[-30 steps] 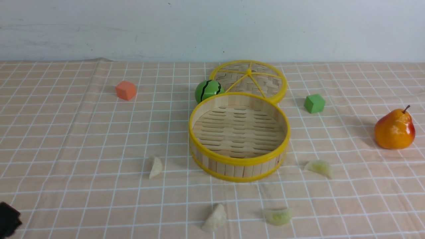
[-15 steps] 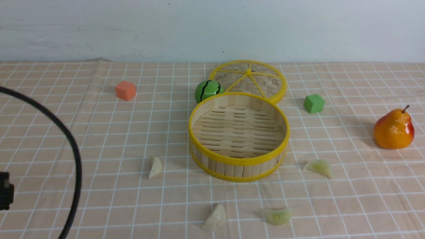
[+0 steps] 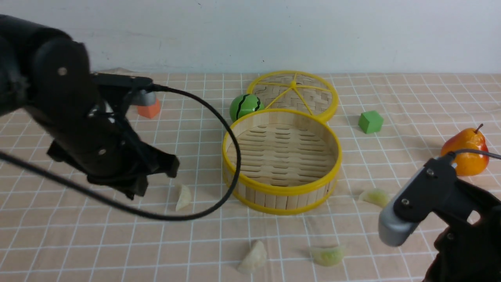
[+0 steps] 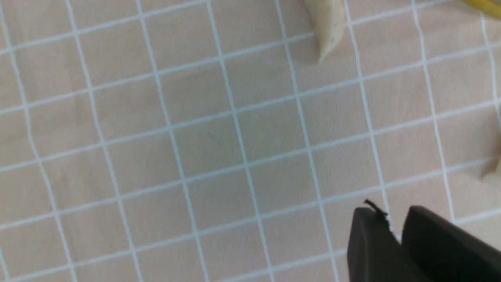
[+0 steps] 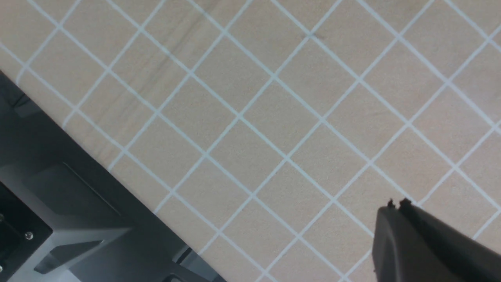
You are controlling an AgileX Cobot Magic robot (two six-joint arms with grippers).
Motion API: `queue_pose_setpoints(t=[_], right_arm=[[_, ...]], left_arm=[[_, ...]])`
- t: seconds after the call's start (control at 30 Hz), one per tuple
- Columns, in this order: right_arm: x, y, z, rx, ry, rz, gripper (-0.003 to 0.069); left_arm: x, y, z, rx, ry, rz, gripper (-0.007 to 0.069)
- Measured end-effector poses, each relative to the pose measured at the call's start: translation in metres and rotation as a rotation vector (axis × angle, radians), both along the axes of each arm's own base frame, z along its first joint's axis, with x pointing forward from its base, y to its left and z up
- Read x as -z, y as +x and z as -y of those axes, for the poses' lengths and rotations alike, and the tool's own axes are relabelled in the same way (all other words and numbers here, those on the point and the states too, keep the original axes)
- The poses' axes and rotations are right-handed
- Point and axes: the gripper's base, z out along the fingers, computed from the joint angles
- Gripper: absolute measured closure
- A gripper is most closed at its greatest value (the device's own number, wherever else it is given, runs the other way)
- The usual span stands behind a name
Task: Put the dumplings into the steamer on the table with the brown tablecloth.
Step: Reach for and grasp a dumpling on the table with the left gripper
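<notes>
The steamer (image 3: 282, 156) stands empty in the middle of the table with the brown tablecloth (image 3: 58, 243). Several dumplings lie on the cloth around it: a white one (image 3: 183, 197) at its left, a white one (image 3: 253, 257) and a green one (image 3: 328, 255) in front, and a green one (image 3: 373, 195) at its right. My left arm (image 3: 86, 129) hangs over the cloth left of the steamer. Its left gripper (image 4: 395, 223) is open by a narrow gap and empty, short of the left white dumpling (image 4: 328, 27). My right gripper (image 5: 395, 203) is shut and empty above bare cloth.
Behind the steamer lie its flat lid (image 3: 293, 94) and a toy watermelon ball (image 3: 245, 106). An orange cube (image 3: 150, 110) sits far left, a green cube (image 3: 370, 122) and a pear (image 3: 467, 150) right. The left arm's cable (image 3: 231, 156) loops before the steamer. My right arm (image 3: 442, 196) fills the lower right.
Both arms have come into the front view: the left one rose from the lower left edge, the right one appeared at the lower right. The dumplings and steamer have not moved.
</notes>
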Motion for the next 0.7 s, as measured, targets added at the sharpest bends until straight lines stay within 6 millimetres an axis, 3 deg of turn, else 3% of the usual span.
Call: queue_pose_setpoints(t=[0.2,0.33,0.47,0.6,0.7], right_arm=[[-0.001,-0.002,-0.004,0.006,0.010,0.002,0.0662],[-0.001,-0.002,-0.004,0.020,0.012,-0.002,0.0661],[-0.001,-0.001,-0.004,0.022,0.019,0.006,0.0659],[-0.002,-0.001,-0.004,0.022,0.022,0.013,0.0659],[-0.002,-0.001,-0.004,0.022,0.021,0.015,0.0659]], left_arm=[[0.046,0.048,0.021,-0.052,-0.006,-0.042,0.0158],[0.074,0.068,0.028,-0.085,0.009,-0.052,0.0079],[0.104,0.086,0.035,-0.115,0.014,-0.070,0.0065],[0.125,0.099,0.040,-0.138,0.012,-0.086,0.0114],[0.130,0.105,0.043,-0.151,0.009,-0.085,0.0277]])
